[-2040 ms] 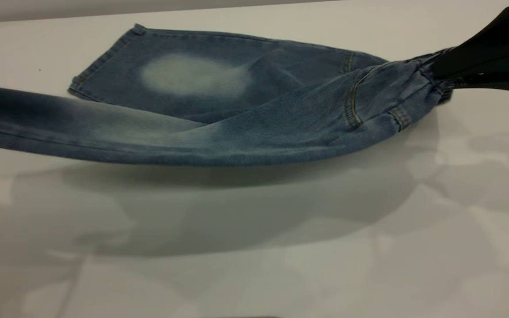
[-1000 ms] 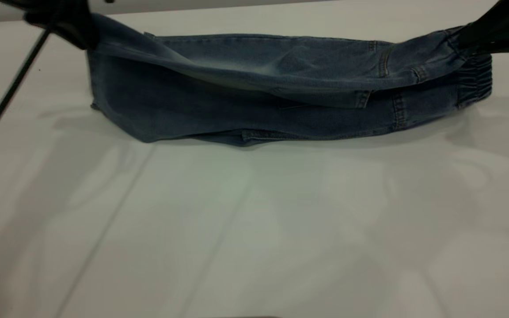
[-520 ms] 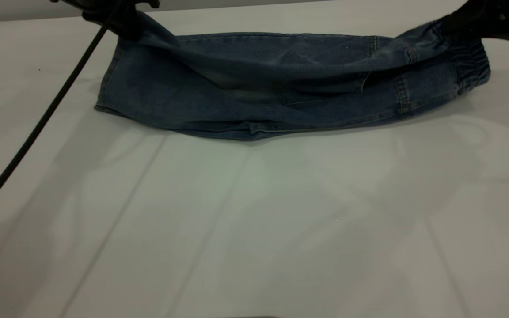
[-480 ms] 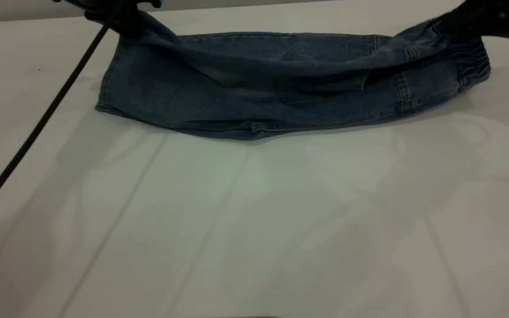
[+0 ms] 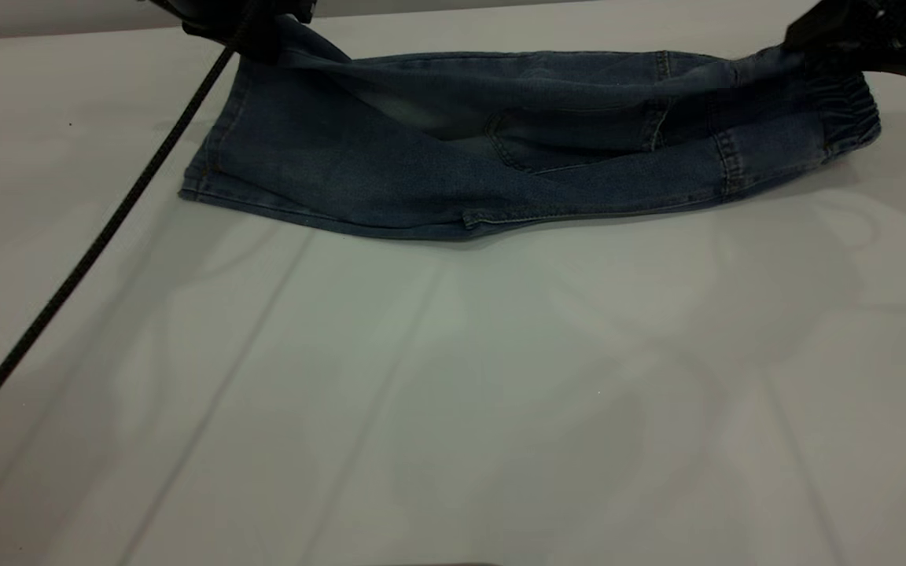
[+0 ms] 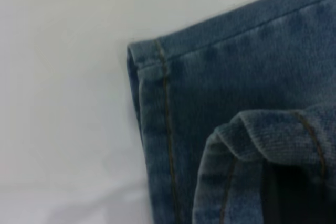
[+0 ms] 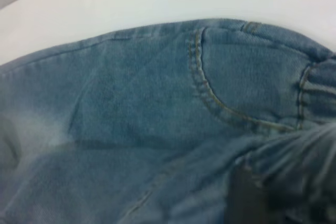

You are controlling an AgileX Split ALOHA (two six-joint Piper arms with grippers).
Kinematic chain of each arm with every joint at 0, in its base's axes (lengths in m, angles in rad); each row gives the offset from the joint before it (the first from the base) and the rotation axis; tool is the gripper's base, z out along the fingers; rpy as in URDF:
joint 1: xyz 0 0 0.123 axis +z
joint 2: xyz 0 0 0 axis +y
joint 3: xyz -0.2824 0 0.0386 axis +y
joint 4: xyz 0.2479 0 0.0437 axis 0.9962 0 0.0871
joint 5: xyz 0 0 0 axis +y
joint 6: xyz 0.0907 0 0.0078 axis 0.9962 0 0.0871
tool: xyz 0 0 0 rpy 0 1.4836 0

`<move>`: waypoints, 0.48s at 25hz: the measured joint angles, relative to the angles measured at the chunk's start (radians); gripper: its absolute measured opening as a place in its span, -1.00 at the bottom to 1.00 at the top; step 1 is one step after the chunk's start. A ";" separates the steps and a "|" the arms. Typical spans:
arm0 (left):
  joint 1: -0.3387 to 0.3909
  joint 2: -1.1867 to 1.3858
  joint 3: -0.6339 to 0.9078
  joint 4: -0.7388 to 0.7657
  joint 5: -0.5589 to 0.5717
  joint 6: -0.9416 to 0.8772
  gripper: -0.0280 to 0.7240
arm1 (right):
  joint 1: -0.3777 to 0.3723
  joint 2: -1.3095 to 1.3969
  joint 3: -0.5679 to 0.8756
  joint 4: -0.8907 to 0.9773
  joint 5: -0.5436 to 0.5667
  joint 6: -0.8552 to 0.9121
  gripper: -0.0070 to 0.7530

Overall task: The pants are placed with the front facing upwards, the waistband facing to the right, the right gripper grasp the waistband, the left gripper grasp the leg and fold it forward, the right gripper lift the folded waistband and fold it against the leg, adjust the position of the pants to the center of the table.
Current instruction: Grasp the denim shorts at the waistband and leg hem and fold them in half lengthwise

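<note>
Pants (image 5: 453,169) hang between the left gripper (image 5: 252,27), clenching the leg, and the right gripper (image 5: 854,31), opening at the waistband (image 5: 850,110); lowering both together should keep edges aligned.

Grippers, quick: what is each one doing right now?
Left gripper: shut on a leg hem of the pants, raised at the far left end.
Right gripper: opening at the waistband, at the far right end.

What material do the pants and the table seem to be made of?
The pants look like washed blue denim: a fine ribbed weave shows in the left wrist view, with tan stitching along the hem and pocket seams, and a gathered elastic waistband. The table seems a smooth, matte white surface, perhaps laminate or a cloth cover; faint straight creases leave that open.
</note>
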 joint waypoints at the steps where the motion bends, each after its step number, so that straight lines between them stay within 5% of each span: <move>1: 0.000 0.000 -0.001 0.000 -0.003 0.001 -0.61 | 0.000 0.000 -0.005 0.002 0.005 0.000 0.09; 5: 0.000 0.000 -0.002 0.000 -0.007 0.006 -0.42 | 0.000 0.000 -0.022 -0.002 0.020 0.008 0.72; 12: 0.000 0.000 -0.040 0.009 -0.017 0.014 0.06 | -0.004 -0.042 -0.022 -0.133 0.035 0.134 0.80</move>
